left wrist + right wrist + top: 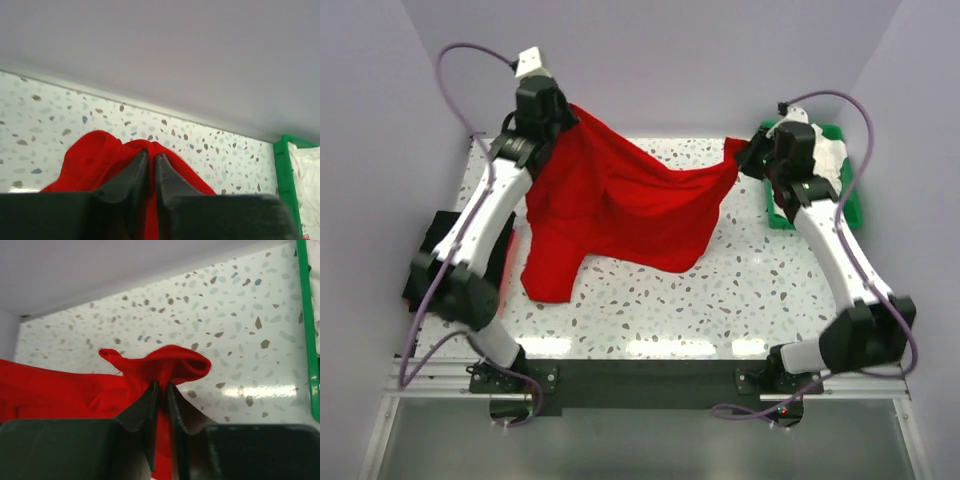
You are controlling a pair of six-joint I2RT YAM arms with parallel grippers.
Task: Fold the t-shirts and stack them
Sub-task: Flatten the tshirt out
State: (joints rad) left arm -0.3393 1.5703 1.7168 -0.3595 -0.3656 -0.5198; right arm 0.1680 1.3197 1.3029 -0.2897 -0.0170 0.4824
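The red t-shirt is held up off the bench, stretched between both arms. The left pincer is clenched on a bunched fold of red cloth at the far left corner. The right pincer is clamped the same way on a rolled lip of cloth at the far right, just beside the green tray.

The taut edge is the shirt's long axis here. It runs across the bench from one pincer to the other, and its left end looks higher in the overhead view. From that line the body sags toward the arm bases. The lowest part, a sleeve or hem, trails down in front of the left arm, and it appears to reach the bench there.

The next move is probably to spread the shirt flat, so both arms would have to carry the edge together and keep it taut.

A black shirt, or so it seems, lies at the left edge under the left arm, and white cloth sits in the tray.
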